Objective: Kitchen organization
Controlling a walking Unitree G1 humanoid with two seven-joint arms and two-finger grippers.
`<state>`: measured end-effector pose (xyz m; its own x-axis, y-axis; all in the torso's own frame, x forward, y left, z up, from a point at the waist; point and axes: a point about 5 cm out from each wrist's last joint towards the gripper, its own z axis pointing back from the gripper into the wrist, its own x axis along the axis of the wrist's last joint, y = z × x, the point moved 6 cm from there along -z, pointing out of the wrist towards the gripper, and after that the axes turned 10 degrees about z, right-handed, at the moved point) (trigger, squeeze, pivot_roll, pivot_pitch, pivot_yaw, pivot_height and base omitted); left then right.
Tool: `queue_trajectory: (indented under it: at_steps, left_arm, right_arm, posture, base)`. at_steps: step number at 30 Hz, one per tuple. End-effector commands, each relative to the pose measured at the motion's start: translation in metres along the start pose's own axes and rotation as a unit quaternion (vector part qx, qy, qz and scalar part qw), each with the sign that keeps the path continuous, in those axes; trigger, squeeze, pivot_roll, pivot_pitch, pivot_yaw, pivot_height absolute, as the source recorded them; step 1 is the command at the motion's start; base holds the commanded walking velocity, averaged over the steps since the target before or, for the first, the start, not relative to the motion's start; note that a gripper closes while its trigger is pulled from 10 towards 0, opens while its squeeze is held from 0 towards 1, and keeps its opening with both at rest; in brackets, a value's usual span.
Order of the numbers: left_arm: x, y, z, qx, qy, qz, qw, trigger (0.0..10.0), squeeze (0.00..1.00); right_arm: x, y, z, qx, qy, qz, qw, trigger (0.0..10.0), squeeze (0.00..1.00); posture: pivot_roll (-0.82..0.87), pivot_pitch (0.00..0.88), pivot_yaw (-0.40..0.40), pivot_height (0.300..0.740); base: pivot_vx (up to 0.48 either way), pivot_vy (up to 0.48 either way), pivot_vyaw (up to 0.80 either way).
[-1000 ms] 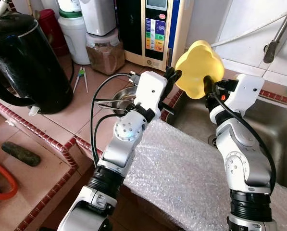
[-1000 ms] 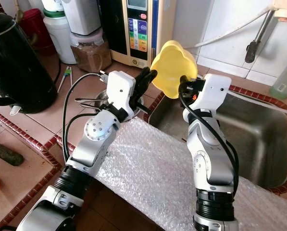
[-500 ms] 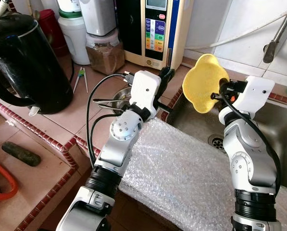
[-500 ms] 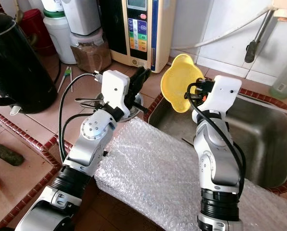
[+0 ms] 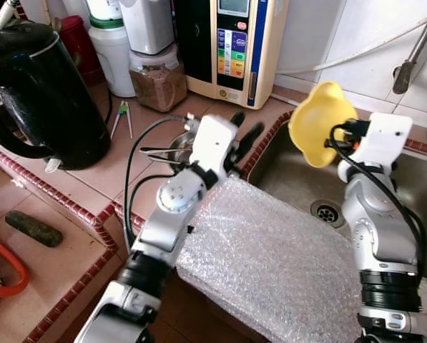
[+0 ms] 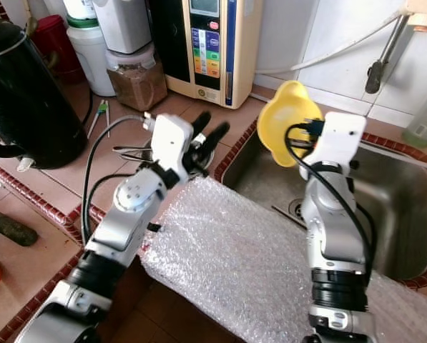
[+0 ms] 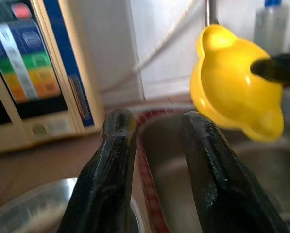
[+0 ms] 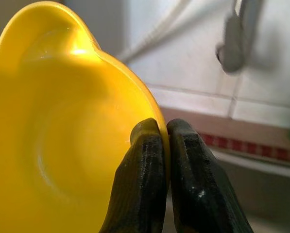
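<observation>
While right claw (image 8: 163, 131) pinches glossy lobed yellow bowl (image 5: 319, 123), left claw (image 7: 157, 124) spread.

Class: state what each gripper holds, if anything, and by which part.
Right gripper pinches the yellow bowl by its rim. Left gripper is open, holding nothing.

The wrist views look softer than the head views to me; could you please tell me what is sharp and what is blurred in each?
Left wrist view: the left gripper is fairly sharp, the yellow bowl and water purifier soft. Right wrist view: the right gripper pinching the bowl's rim is sharp, the tap behind blurred, with a glare spot on the bowl. Head views: background fairly sharp, the moving grippers blurred, especially the left.
</observation>
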<state>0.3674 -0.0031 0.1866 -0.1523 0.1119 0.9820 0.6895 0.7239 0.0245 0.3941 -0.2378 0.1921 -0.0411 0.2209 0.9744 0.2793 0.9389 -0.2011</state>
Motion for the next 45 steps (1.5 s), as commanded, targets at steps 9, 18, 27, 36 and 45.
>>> queue_trajectory:
  at_steps: [9, 18, 27, 36, 45]
  left_arm:
    - [-0.013, -0.024, 0.014, -0.078, 0.043, -0.019, 0.996, 10.0, 1.0]
    - [-0.016, -0.028, 0.019, -0.093, 0.059, -0.02, 0.994, 10.0, 1.0]
    - [-0.021, -0.025, 0.021, -0.091, 0.077, -0.029, 0.992, 10.0, 1.0]
    - [-0.033, -0.026, 0.021, -0.087, 0.106, -0.024, 0.99, 10.0, 1.0]
    - [-0.039, -0.023, 0.02, -0.077, 0.116, -0.021, 0.99, 10.0, 1.0]
  right_arm:
    - [-0.056, -0.023, 0.0, -0.05, 0.096, 0.016, 0.994, 0.0, 0.0]
    - [-0.081, -0.019, 0.007, -0.055, 0.137, -0.016, 0.989, 0.7, 1.0]
    - [-0.085, -0.021, 0.005, -0.064, 0.149, -0.026, 0.986, 10.0, 1.0]
    - [-0.091, -0.035, 0.005, -0.09, 0.162, -0.02, 0.982, 10.0, 1.0]
    - [-0.075, -0.031, -0.004, -0.079, 0.144, -0.008, 0.986, 10.0, 1.0]
  posture:
    - [-0.14, 0.071, 0.074, 0.74]
    - [-0.13, 0.071, 0.08, 0.74]
    - [-0.14, 0.066, 0.075, 0.74]
    - [-0.14, 0.047, 0.057, 0.74]
    - [-0.16, 0.023, 0.041, 0.74]
  base:
    - [0.0, 0.0, 0.0]
    - [0.0, 0.0, 0.0]
    - [0.0, 0.0, 0.0]
    - [0.0, 0.0, 0.0]
    - [0.0, 0.0, 0.0]
